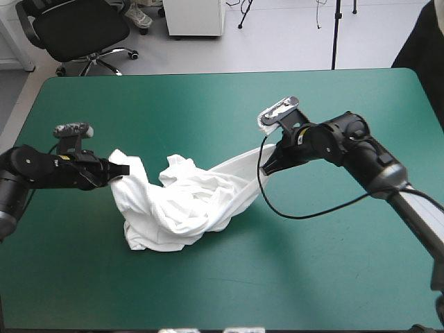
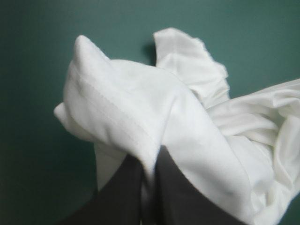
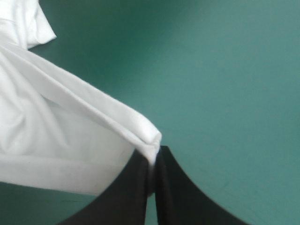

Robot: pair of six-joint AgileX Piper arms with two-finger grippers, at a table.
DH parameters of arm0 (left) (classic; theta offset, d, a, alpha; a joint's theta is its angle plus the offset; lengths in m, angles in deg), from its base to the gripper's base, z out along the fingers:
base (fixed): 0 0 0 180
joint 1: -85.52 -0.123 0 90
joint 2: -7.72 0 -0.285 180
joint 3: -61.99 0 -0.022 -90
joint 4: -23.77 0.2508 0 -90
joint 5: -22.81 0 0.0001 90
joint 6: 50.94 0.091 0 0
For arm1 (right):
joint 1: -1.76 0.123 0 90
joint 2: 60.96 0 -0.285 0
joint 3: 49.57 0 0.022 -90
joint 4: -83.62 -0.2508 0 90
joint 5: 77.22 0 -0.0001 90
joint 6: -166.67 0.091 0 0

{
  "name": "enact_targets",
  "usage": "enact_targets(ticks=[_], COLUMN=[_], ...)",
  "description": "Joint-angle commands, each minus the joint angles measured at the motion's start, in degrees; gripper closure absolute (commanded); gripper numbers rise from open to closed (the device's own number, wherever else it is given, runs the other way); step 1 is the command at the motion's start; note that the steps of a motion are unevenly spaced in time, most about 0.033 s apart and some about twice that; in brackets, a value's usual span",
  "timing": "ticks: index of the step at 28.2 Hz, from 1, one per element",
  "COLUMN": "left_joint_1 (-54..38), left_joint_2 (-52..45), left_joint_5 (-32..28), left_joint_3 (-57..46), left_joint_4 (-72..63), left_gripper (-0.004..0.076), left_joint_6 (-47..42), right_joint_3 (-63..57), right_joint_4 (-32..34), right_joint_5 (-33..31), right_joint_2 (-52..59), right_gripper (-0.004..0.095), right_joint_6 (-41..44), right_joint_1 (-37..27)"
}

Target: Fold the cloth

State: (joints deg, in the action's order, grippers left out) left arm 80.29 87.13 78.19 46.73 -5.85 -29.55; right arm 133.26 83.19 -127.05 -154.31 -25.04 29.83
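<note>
The T-shirt (image 1: 184, 205), heaped mid-frame, is clamped only thinly by the left fingers (image 2: 117, 197) and right fingers (image 3: 131, 197), so an edge may be pulled free if stretched.

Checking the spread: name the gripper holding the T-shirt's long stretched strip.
The right gripper: a strip of the T-shirt stretches from the heap to it; the left gripper grips at the heap itself.

No readable text.
No letters, numbers, labels or brand marks show on the T-shirt (image 1: 182, 205) or the bench (image 1: 208, 291) in any view.
</note>
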Motion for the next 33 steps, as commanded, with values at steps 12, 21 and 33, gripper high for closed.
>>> enact_targets(ticks=[12,21,33], left_joint_1=[0.1,0.1,0.1], left_joint_2=[-7.6,-7.6,-7.4], left_joint_5=[6.9,9.0,13.7], left_joint_3=[41.8,65.6,66.4], left_joint_4=[-6.2,-6.2,-0.9], left_gripper=[0.0741,0.0741,0.0741], left_joint_6=[-0.3,0.0,-5.0], right_joint_3=[17.4,31.3,39.9], right_joint_4=[8.8,9.0,14.0], right_joint_5=[0.3,-1.8,-21.6], right_joint_2=[22.1,27.7,27.8], right_gripper=[0.0908,0.0908,0.0908], right_joint_6=[0.7,-1.0,-0.8], right_joint_1=[-0.6,-0.6,-0.6])
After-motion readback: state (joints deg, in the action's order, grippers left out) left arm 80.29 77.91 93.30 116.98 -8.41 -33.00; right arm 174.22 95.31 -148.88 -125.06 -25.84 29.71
